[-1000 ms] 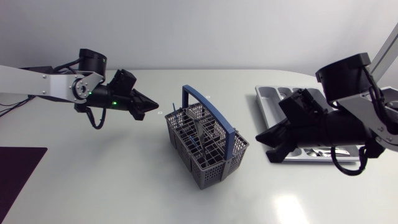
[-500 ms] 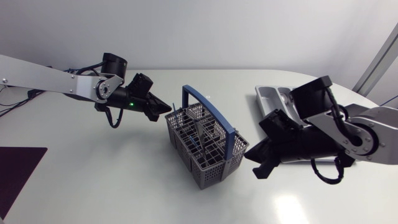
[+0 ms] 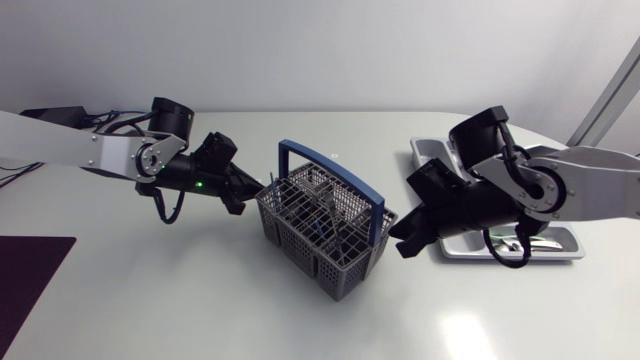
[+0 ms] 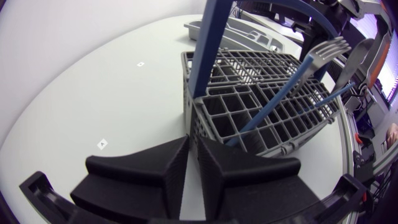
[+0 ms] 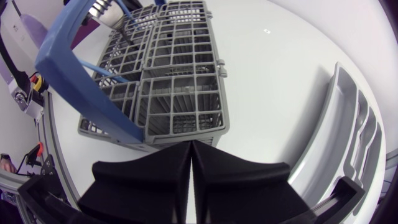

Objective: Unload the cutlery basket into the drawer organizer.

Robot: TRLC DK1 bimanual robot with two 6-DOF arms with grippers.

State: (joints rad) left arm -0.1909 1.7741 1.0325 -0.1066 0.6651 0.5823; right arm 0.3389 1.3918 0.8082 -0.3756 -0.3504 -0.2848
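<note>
Currently the basket point(image 3: 325, 230) stands on the table point(image 3: 200, 290) between the left gripper point(image 3: 255, 190) and right gripper point(image 3: 397, 245), both closed and empty, tips at opposite walls, its fork point(image 4: 323, 50) nearer the left one, the organizer point(image 3: 430, 155) by the right arm point(image 3: 560, 190).

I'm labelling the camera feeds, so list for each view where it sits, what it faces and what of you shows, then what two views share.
Head view: fixed above the table, looking down on the cutlery basket, the drawer organizer, left arm, right arm.
Left wrist view: on the left arm, facing one side of the basket; left gripper shows.
Right wrist view: on the right arm, facing the basket's other side; right gripper shows.
Shared: both wrist views catch the basket's blue handle.
</note>
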